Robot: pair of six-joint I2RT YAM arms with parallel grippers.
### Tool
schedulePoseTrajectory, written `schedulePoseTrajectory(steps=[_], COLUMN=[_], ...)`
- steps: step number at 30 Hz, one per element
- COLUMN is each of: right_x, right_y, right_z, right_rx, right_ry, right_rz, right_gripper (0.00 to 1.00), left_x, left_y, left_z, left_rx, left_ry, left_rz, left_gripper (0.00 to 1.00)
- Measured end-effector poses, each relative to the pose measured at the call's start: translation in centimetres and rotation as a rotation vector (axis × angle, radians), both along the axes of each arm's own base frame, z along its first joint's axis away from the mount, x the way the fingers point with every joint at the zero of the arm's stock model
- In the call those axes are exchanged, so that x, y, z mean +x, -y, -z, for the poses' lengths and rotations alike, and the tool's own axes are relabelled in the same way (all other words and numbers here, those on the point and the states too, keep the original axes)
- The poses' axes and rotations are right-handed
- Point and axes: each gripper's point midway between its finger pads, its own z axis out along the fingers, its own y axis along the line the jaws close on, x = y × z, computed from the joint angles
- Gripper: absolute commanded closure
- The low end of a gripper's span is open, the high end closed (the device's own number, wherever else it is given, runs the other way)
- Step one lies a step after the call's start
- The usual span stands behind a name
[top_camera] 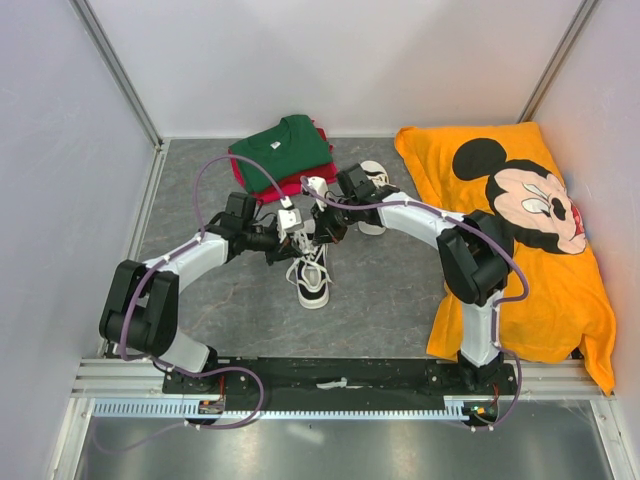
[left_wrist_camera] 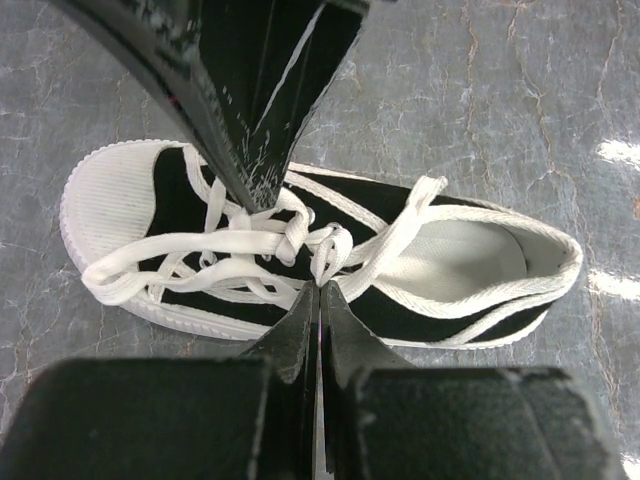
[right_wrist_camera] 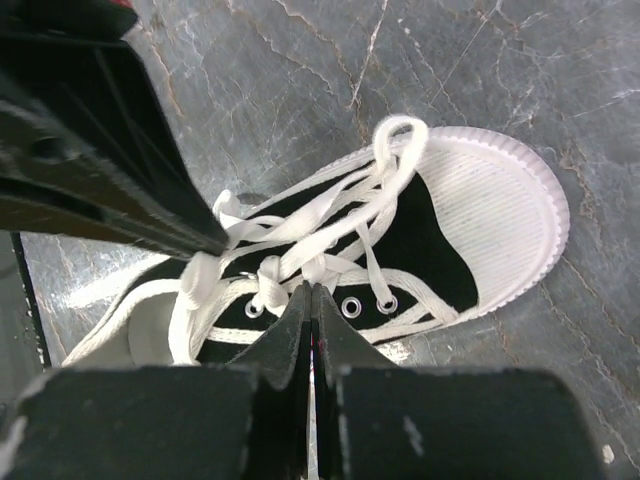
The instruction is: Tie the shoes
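Working over the near shoe (top_camera: 312,283), which lies on its sole at the middle of the table (top_camera: 400,300) with its toe toward the far edge, both arms meet above its laces (left_wrist_camera: 250,243). The left gripper (left_wrist_camera: 320,290) is clenched, its tips pinching what looks like a strand where the laces cross mid-shoe. The right gripper (right_wrist_camera: 311,292) is also clenched, its tips touching the laces near the top eyelets; whether a strand is caught there I cannot tell. The laces look crossed into a loose first tangle, with long ends trailing toward the toe and no bow formed, so I judge this shoe partly done. The second shoe (top_camera: 372,188) sits farther back and to the right, behind the right arm, apparently untouched.
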Motion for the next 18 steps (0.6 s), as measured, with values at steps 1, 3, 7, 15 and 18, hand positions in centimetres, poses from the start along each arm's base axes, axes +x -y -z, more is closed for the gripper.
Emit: schedulePoseTrajectory(steps=[1,3,7,15,18], right_x=[0.0,0.0,-0.1,-0.3,-0.2], right_y=[0.0,0.0,-0.1,-0.2,-0.1], right_z=[-0.2,-0.5,-1.0,-1.7,-1.7], right_rx=[0.006,0.016,0.035,0.067,0.072], right_ry=[0.003,0.003,0.006,-0.011,-0.016], right_rz=[0.005,0.014,0.026,0.042,0.051], right_gripper=[1.0,1.0,1.0,1.0,1.0], left_x=[0.1,0.3,0.9,2.1,2.2], left_y=[0.0,0.0,0.0,0.4,0.3], left_z=[0.1,0.2,0.1,-0.4,-0.1], left_rx=[0.002,0.007,0.018,0.041,0.057], left_ry=[-0.001,-0.003,-0.001,-0.036,-0.081], left_rz=[-0.001,-0.005,-0.015,-0.037,-0.052], left_gripper=[0.99,0.98,0.98,0.98,0.98])
